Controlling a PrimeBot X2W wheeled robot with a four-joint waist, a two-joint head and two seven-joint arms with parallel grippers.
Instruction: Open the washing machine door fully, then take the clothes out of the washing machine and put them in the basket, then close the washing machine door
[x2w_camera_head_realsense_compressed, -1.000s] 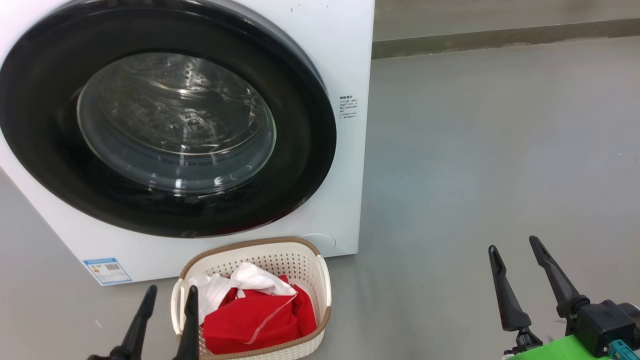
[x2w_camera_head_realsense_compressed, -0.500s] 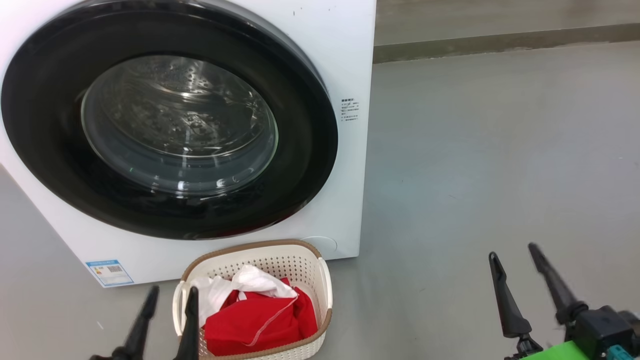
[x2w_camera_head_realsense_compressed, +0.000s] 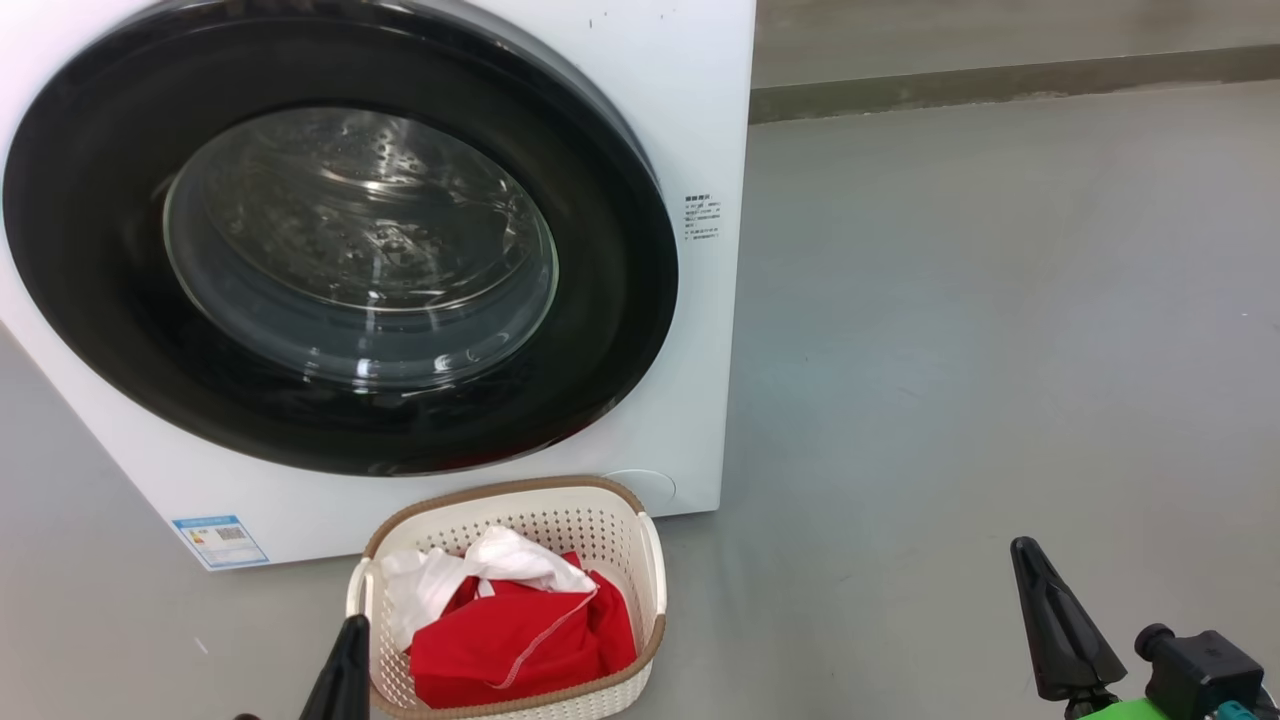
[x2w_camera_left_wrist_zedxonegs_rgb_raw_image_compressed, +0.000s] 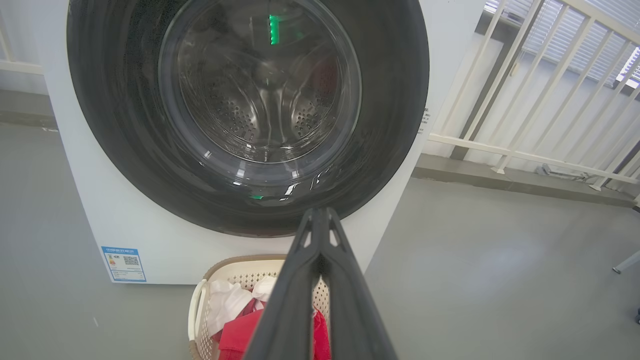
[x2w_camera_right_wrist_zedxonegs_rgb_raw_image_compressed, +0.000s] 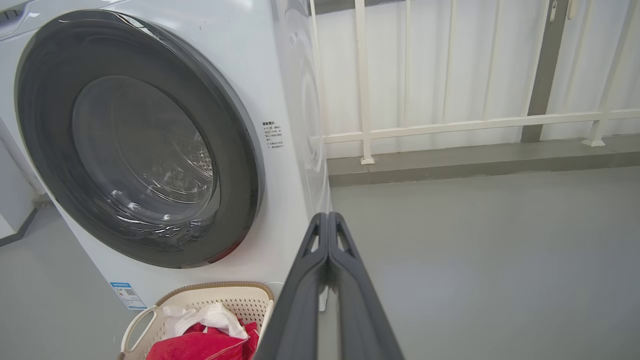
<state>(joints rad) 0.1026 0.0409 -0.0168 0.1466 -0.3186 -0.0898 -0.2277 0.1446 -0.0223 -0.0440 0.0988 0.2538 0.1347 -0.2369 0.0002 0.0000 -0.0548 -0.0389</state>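
The white washing machine (x2w_camera_head_realsense_compressed: 690, 80) stands ahead with its black-rimmed door (x2w_camera_head_realsense_compressed: 90, 300) shut flat against the front; bare steel drum shows through the glass (x2w_camera_left_wrist_zedxonegs_rgb_raw_image_compressed: 265, 95). In front of it on the floor sits the cream basket (x2w_camera_head_realsense_compressed: 560, 500), holding red clothes (x2w_camera_head_realsense_compressed: 520, 640) and a white cloth (x2w_camera_head_realsense_compressed: 450, 575). My left gripper (x2w_camera_head_realsense_compressed: 350, 640) is low beside the basket's left side, shut with nothing in it, fingers pressed together (x2w_camera_left_wrist_zedxonegs_rgb_raw_image_compressed: 320, 220). My right gripper (x2w_camera_head_realsense_compressed: 1035, 570) is shut and empty over bare floor at the right, fingers together (x2w_camera_right_wrist_zedxonegs_rgb_raw_image_compressed: 327, 222).
Grey floor (x2w_camera_head_realsense_compressed: 1000, 300) stretches wide to the right of the machine. A white railing (x2w_camera_right_wrist_zedxonegs_rgb_raw_image_compressed: 450, 122) and low kerb run behind it. A small blue label (x2w_camera_head_realsense_compressed: 218, 538) is stuck low on the machine's front.
Both grippers have gone from open to shut with nothing between the fingers and have dropped lower in the head view. The basket, clothes and door stand as before.
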